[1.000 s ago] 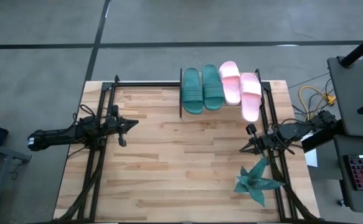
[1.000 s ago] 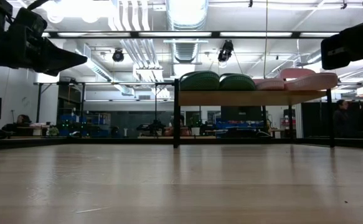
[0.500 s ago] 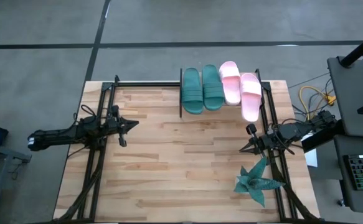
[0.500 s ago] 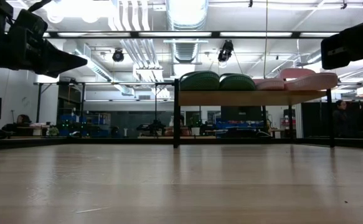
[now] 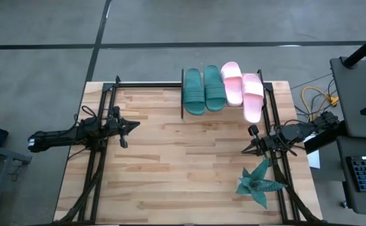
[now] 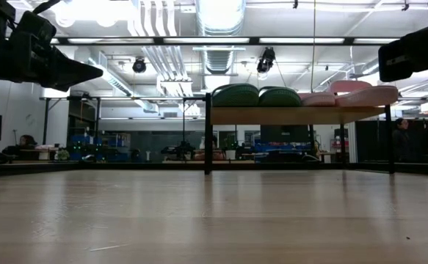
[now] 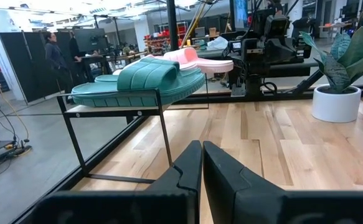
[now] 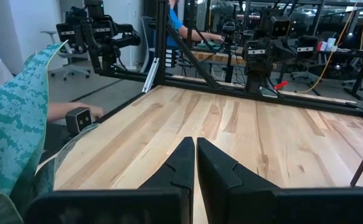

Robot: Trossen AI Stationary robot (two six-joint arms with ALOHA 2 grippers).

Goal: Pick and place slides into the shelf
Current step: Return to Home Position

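The two dark teal foam slides (image 5: 193,93) and the two pale pink foam slides (image 5: 232,85) lay side by side on the small light wood shelf with thin black uprights (image 6: 294,115), at the far edge of the large wooden plank tabletop (image 5: 170,176), right of its middle. From above, the rightmost pink one sat nearer than the other three, and the board beneath was almost hidden. The low and left wrist views showed that board raised clear of the tabletop, the slides as rounded humps on it. The left wrist view caught a wide ribbed strap and thick smooth soles. The left gripper (image 5: 132,124) hung over the table's left side and the right gripper (image 5: 247,149) over its right — both with fingers pressed together on nothing, as each wrist view showed. Just nearer than the right gripper stood a teal spiky star-shaped plant (image 5: 258,180) — in a round white pot, by the left wrist view.
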